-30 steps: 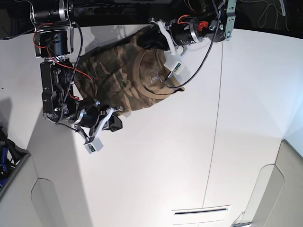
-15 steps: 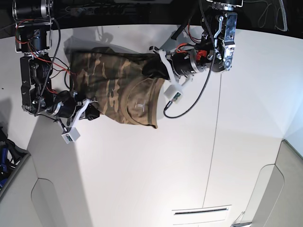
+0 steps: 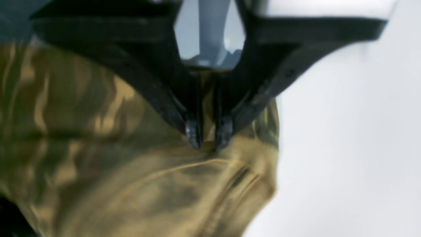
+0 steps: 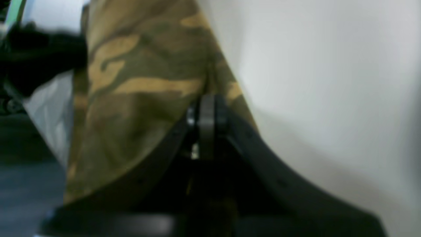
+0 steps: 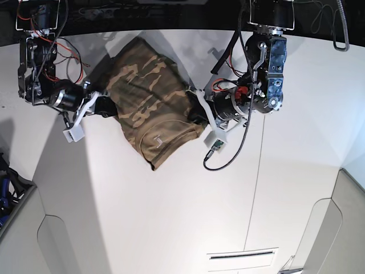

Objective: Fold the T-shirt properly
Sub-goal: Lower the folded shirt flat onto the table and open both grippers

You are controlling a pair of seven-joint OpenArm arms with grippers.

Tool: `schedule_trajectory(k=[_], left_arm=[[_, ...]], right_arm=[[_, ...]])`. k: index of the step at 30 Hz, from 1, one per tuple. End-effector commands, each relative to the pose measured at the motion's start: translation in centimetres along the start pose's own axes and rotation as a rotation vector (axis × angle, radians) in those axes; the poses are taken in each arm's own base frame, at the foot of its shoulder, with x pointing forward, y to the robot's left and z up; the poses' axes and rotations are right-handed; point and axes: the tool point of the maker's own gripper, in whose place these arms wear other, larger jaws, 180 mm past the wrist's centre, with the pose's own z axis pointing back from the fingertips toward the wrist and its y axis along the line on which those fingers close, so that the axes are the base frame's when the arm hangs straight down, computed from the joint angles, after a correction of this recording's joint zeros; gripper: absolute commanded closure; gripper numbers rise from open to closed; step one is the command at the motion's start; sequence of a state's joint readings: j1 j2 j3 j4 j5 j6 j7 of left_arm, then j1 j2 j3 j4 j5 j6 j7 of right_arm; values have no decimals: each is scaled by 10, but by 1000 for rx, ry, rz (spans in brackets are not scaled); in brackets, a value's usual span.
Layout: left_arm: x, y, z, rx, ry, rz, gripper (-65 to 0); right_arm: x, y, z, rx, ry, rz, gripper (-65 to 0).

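T-shirt (image 5: 151, 105) of camouflage cloth hangs between both arms above the white counter (image 5: 171, 217); left end effector (image 5: 199, 117) and right end effector (image 5: 105, 108) each pinch one edge, jaws narrow.

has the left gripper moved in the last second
Yes. The left gripper, clamped on the T-shirt, dropped away from the table's dark far edge.

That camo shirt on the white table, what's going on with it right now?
Two robot arms hold the T-shirt over the white table, one at each side. The left gripper pinches an edge of the cloth between nearly closed fingertips. The right gripper is clamped shut on the opposite side. The shirt is bunched and partly doubled over between them, collar toward the front, so the fold is not yet finished.
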State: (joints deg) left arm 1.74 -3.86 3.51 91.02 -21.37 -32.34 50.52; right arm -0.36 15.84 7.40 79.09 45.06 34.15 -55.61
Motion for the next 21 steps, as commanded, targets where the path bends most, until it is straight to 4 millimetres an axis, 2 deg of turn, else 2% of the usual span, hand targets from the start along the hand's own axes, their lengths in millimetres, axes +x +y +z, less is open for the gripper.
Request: schedule_trajectory(k=[1,7,10,16,21], left_arm=[[20,4,2,10,-50,-16,-86],[47,13,0,20,-87,-38,-86],[56,17,-3,23,-93,-41,-86],[73,22,0,29,-120,-52,-86],[79,34,19,43,-143,-80,-86]], right_arm=[[1,9,1,16,-9,19,0],[-6,60,-10,104,-62,10,0],[-1,74,-16,132,-87,1,0],[2,78,-20,134,-94,5,0],[-3,76,-20,125,-67,10,0]])
